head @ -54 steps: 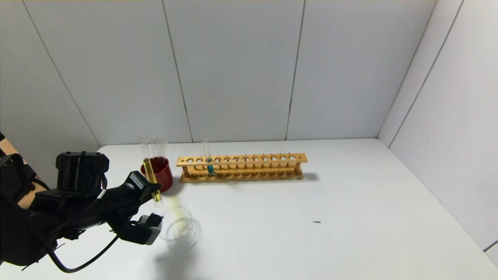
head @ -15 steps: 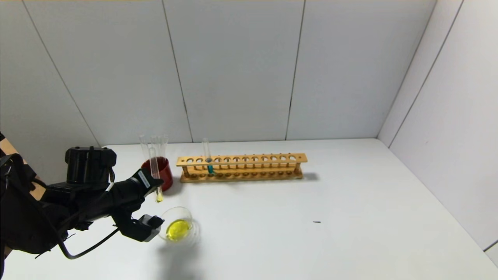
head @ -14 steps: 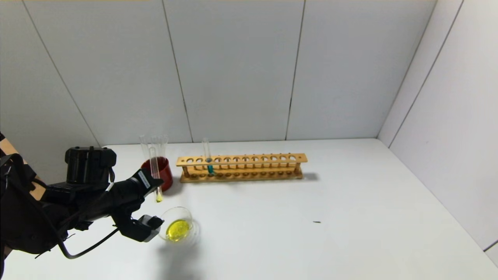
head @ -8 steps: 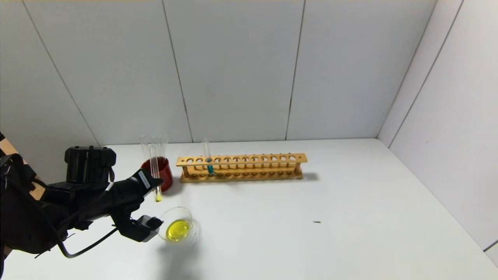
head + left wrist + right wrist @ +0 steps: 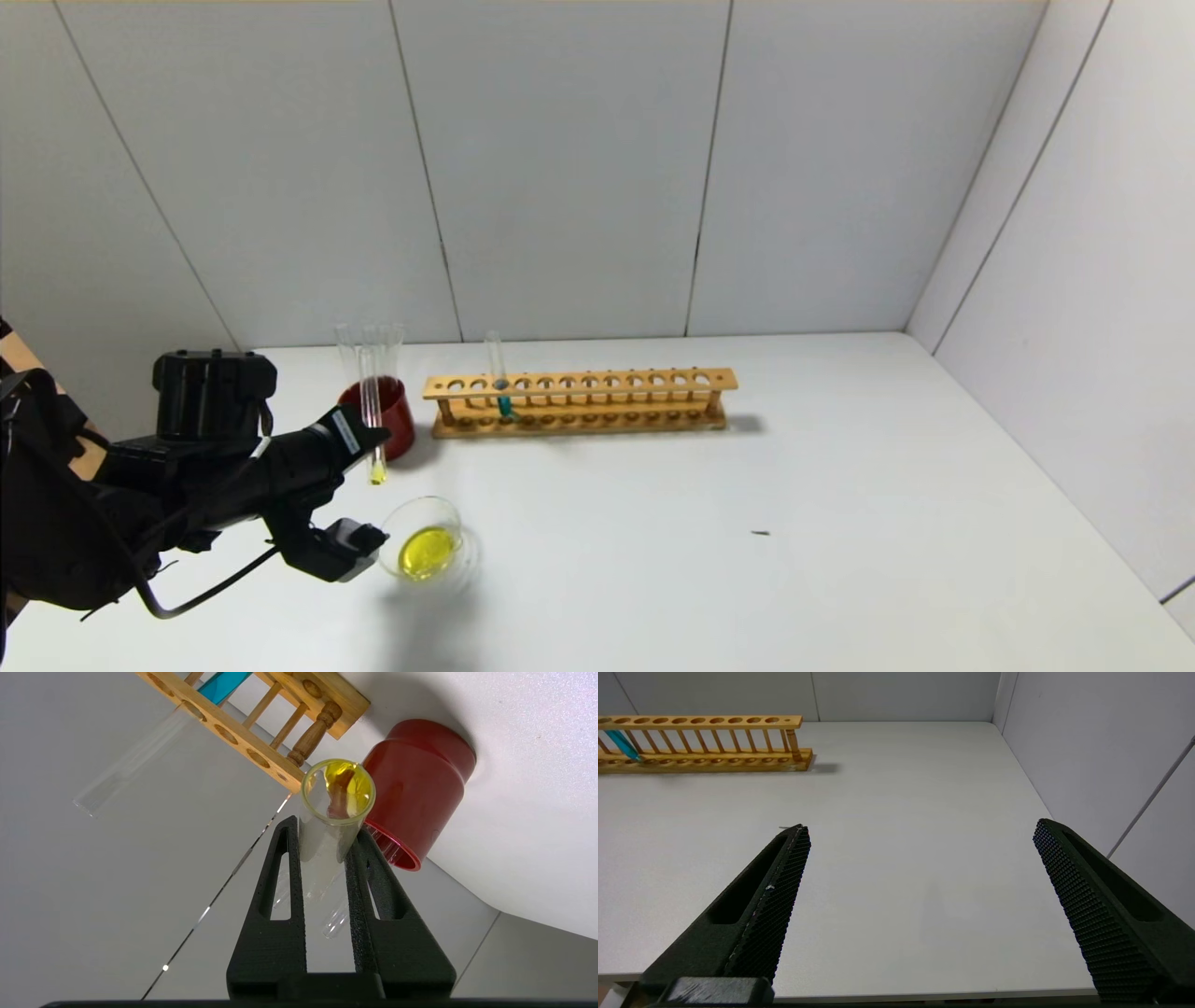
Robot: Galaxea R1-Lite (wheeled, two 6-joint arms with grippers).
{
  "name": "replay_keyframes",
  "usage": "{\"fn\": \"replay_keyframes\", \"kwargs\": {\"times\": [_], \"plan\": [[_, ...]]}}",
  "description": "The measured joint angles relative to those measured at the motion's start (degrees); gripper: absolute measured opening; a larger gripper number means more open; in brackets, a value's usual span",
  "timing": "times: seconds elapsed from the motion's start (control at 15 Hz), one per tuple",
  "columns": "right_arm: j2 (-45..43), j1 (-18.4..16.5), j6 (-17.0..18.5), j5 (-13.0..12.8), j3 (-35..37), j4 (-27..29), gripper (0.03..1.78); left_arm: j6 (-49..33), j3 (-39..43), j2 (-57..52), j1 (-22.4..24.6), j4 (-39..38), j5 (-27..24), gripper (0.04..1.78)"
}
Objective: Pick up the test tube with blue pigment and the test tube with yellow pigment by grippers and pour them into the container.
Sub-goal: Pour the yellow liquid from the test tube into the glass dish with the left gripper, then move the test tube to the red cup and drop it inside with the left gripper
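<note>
My left gripper [image 5: 367,441] is shut on the test tube with yellow pigment [image 5: 372,420]. It holds the tube steeply tipped, mouth down, just above and behind the container [image 5: 448,519], in front of the red cup. A little yellow remains at the tube's mouth. The container holds a yellow pool. In the left wrist view the jaws [image 5: 324,828] clamp the tube [image 5: 337,786]. The test tube with blue pigment [image 5: 501,385] stands in the wooden rack [image 5: 607,383]; it also shows in the left wrist view [image 5: 224,683] and the right wrist view [image 5: 621,744]. My right gripper [image 5: 920,826] is open and empty over the table's near right edge.
A dark red cup [image 5: 392,415] with colourless clear tubes [image 5: 387,341] stands left of the rack, close behind the held tube. It also shows in the left wrist view [image 5: 416,784]. A small dark speck [image 5: 761,533] lies on the table. Grey walls close the back and right.
Earlier the tube was tilted over the nearly empty container; now the container holds yellow liquid and the tube is steeply tipped, mouth down. In the last second the left gripper barely moved.
</note>
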Motion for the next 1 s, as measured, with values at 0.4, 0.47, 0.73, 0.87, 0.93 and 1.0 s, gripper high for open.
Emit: {"fn": "replay_keyframes", "kwargs": {"times": [0.4,0.47,0.73,0.87,0.93,1.0], "plan": [[0.0,0.0,0.0,0.0,0.0,0.0,1.75,-0.9,0.7,-0.9,0.0,0.2,0.0,0.31],[0.0,0.0,0.0,0.0,0.0,0.0,1.75,-3.5,1.0,-1.3,0.1,0.2,-0.1,0.31],[0.0,0.0,0.0,0.0,0.0,0.0,1.75,-26.4,3.8,-7.3,-1.6,-0.2,0.9,0.31],[0.0,0.0,0.0,0.0,0.0,0.0,1.75,-41.0,4.2,-11.8,-3.3,-0.3,4.6,0.31],[0.0,0.0,0.0,0.0,0.0,0.0,1.75,-49.2,4.3,-14.1,-4.3,-0.3,6.9,0.31],[0.0,0.0,0.0,0.0,0.0,0.0,1.75,-56.6,4.4,-16.0,-5.1,-0.3,8.7,0.31]]}}
